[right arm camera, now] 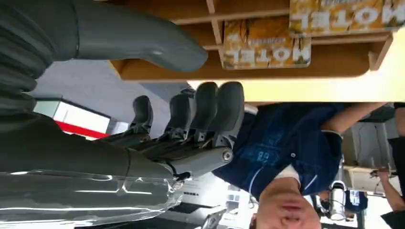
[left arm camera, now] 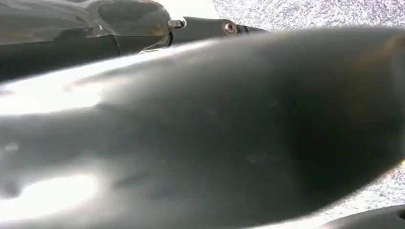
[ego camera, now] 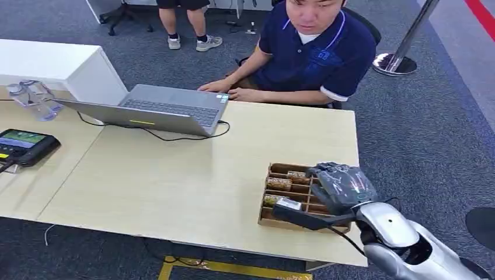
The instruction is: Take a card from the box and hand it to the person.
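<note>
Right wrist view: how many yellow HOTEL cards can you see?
2. Both stand in the wooden box: the first card nearest the thumb of the right hand, the second card one compartment over, cut by the picture's edge. More may be hidden.

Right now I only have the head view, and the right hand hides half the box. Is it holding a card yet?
Observer: No. In the right wrist view the right hand holds nothing. There is a gap between the thumb and the fingers.
Operator: Any card near the thumb?
Observer: Yes. The closest card stands in the box just past the thumb tip, apart from it.
Operator: Is the print readable?
Observer: Yes, it reads HOTEL.
</note>
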